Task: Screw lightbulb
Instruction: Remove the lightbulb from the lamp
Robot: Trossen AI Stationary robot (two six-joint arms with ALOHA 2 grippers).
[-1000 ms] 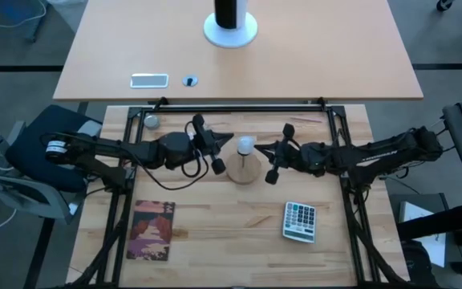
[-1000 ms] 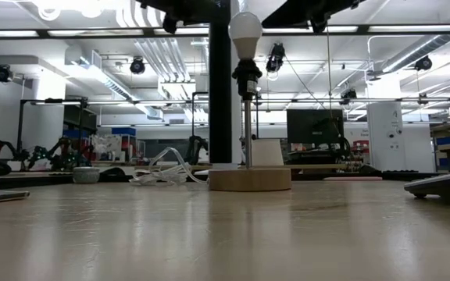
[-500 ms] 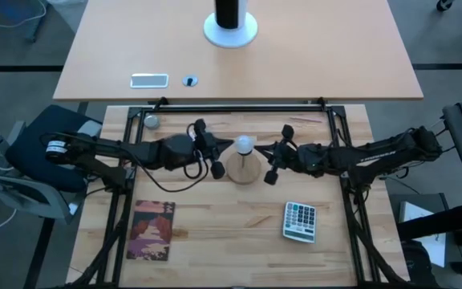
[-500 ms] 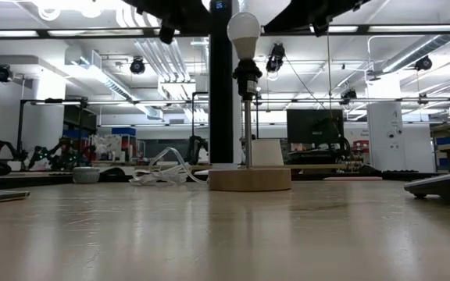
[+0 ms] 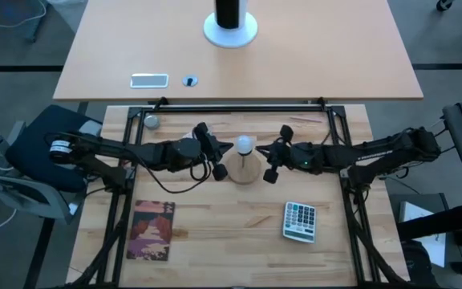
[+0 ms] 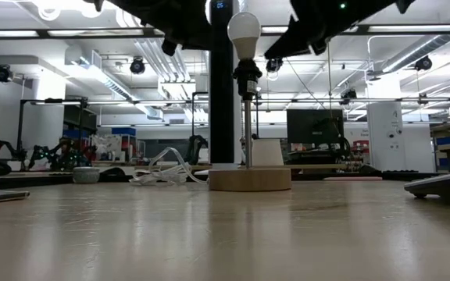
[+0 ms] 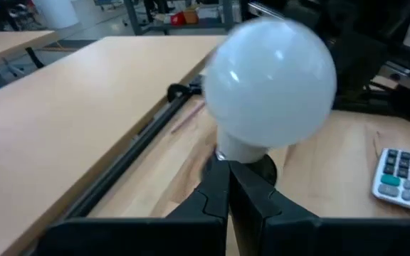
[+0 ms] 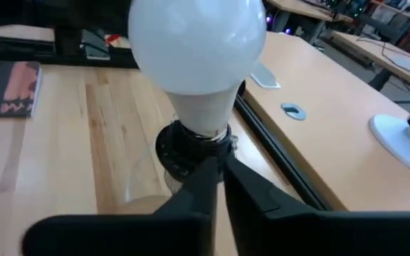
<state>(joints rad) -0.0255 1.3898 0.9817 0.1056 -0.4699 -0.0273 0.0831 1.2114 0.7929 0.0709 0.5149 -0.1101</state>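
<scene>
The frosted-white lightbulb (image 5: 245, 145) stands upright with its base in the black socket (image 8: 187, 146) of a small lamp on a round wooden foot (image 5: 245, 170). It also shows in the low view (image 6: 245, 27). My left gripper (image 5: 229, 148) is shut and points level at the bulb from the table's left, its tips just below the globe in the left wrist view (image 7: 228, 178). My right gripper (image 5: 263, 151) is slightly open and points at the bulb's neck from the table's right (image 8: 219, 171). In the low view both grippers stand a little apart from the bulb.
A calculator (image 5: 300, 221) lies at the near right and a card with a red picture (image 5: 152, 229) at the near left. A small grey pot (image 5: 151, 121) sits at the far left. A black rail (image 5: 239, 106) bounds the far edge, with another table (image 5: 335, 56) beyond it.
Both grippers have come down beside the bulb, now showing lower in the low view. My left gripper's tips have come no nearer the bulb from the table's left. The bulb and lamp have stayed where they were.
</scene>
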